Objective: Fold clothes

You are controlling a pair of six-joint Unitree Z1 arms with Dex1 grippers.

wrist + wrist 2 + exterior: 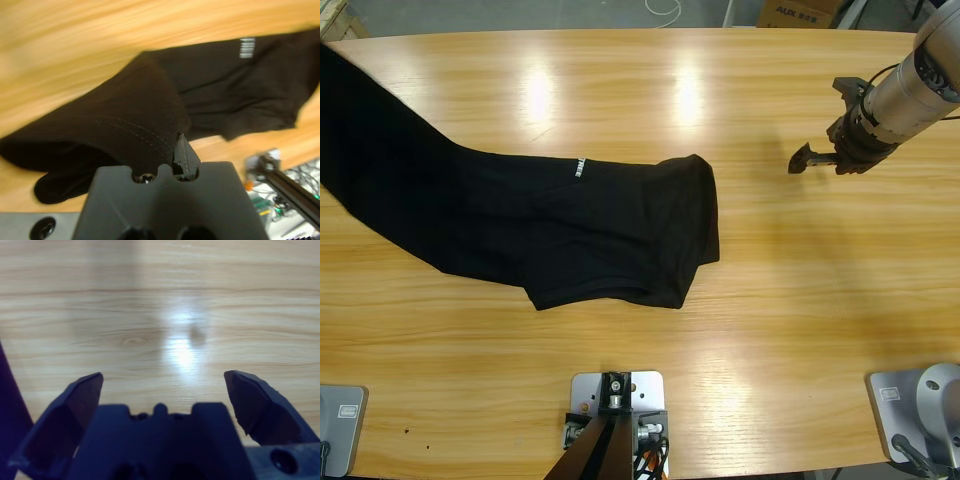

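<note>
The clothes are one black shirt [570, 225] lying across the left half of the wooden table [790, 300], with a small white label [579, 167] on top. Its left end stretches up to the picture's upper left edge. In the left wrist view my left gripper [165, 156] is shut on a fold of the shirt [135, 120], which drapes over the jaws; the label [247, 47] shows farther off. This gripper is out of the high view. My right gripper [815, 158] hangs open over bare wood, well right of the shirt; the right wrist view shows nothing between the right gripper's [167, 390] jaws.
A cardboard box [800, 12] and a white cable [663, 10] lie beyond the table's far edge. Bare wood stretches between the shirt's right edge and the right arm [910, 95].
</note>
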